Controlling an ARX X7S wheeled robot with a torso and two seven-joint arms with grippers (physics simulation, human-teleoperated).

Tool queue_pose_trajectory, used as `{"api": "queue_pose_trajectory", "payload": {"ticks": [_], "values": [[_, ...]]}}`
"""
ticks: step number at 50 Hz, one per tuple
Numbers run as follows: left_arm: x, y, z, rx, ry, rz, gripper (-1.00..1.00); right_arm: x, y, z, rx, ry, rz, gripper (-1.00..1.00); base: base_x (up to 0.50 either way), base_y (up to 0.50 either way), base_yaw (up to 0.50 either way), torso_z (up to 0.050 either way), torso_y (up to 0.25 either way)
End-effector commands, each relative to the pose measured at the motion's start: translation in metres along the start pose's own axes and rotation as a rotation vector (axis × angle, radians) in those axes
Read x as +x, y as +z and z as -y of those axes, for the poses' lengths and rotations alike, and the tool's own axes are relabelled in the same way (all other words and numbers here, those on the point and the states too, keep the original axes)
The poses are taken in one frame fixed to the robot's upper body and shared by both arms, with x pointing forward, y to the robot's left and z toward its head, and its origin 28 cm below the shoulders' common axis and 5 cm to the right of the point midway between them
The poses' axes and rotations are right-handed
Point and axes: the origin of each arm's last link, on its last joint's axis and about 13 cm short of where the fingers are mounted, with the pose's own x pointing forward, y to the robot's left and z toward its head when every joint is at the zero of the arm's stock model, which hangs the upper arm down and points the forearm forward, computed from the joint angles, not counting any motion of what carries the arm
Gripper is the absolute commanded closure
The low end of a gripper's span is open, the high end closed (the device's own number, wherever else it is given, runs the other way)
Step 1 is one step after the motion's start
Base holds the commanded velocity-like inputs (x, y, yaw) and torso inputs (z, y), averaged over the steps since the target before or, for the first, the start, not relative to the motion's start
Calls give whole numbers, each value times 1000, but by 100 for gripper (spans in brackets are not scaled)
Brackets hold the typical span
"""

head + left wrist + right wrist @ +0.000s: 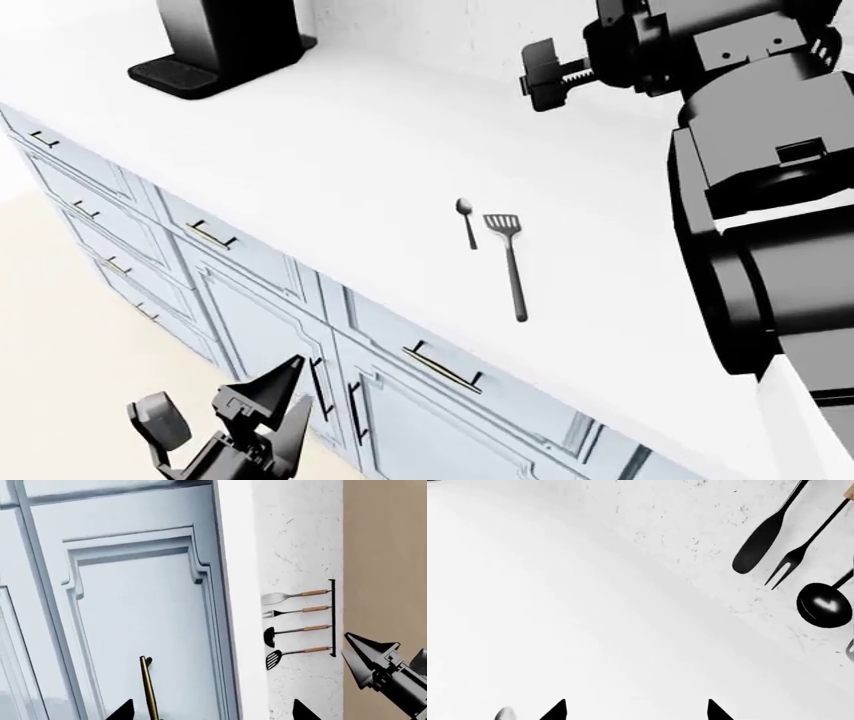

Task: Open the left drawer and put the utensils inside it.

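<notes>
1. Left drawer [207, 235]: shut, set in the pale blue-grey cabinet run under the table's front edge; slim bar handle across its front. It sits at about 9 o'clock from the utensils. A wider drawer [447, 368] with a like handle lies at about 5 o'clock from it.
2. Utensils: short spoon [467, 222] and longer slotted spatula [509, 262] lie flat on the white table [347, 150], side by side, just apart, heads toward the far wall, handles toward the front edge.
3. Left end effector [280, 405]: low, in front of the cabinet doors, at about 7 o'clock from the utensils; fingers spread wide, holding nothing. Its wrist view shows a panelled door [140, 620] with a brass handle [148, 687].
4. Right end effector [550, 75]: raised above the table at about 1 o'clock from the utensils; fingertips apart in its wrist view, nothing between them.
5. Wall rack of four black utensils [297, 623] hangs on the wall.
6. Dark appliance [220, 45] stands at the table's far left.
</notes>
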Motion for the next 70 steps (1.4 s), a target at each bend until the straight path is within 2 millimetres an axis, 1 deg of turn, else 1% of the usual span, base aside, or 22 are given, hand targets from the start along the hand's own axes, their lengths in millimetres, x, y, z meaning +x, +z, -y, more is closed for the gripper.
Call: {"api": "queue_pose_trajectory", "payload": {"ticks": [1,4,10,13,15,20,35,39,47,55,56,63,70], "values": [[0,0,0,-1,-1,3,-100,0,-1,0,5,10,-1,-100,415,279,0,0,0],[0,0,1,0,-1,1,-100,1,0,0,8,-5,4,-100,410,276,0,0,3],[0,0,1,3,-1,1,-100,0,1,1,12,-8,16,-100,0,0,0,0,0],[0,0,-1,0,0,2,-100,2,-1,1,7,-18,15,-100,0,0,0,0,0],[0,0,-1,0,0,1,-100,3,-3,1,9,5,8,-100,52,35,0,0,0],[-1,0,-1,1,1,4,-100,5,-6,0,5,-17,-4,-100,332,223,0,0,0],[-2,-1,-2,3,3,3,-100,6,-8,1,8,-20,-8,-100,0,0,0,0,1],[-2,-1,-1,4,1,5,-100,7,-8,0,3,-30,-11,-100,296,199,0,0,0],[-2,0,0,6,-1,6,-100,6,-8,0,18,-20,-7,-100,6,-9,0,0,0],[-2,-1,-1,4,-1,3,-100,7,-9,1,25,-22,-8,-100,261,-387,0,0,0],[-2,-1,-1,4,-1,2,-100,8,-11,1,5,-48,-15,-100,0,0,0,0,0],[-2,-1,-2,2,1,4,-100,10,-12,1,13,-6,-3,-100,32,22,0,0,0],[-2,0,-2,2,0,7,-100,10,-13,1,7,-33,-19,-100,59,40,0,0,0]]}}
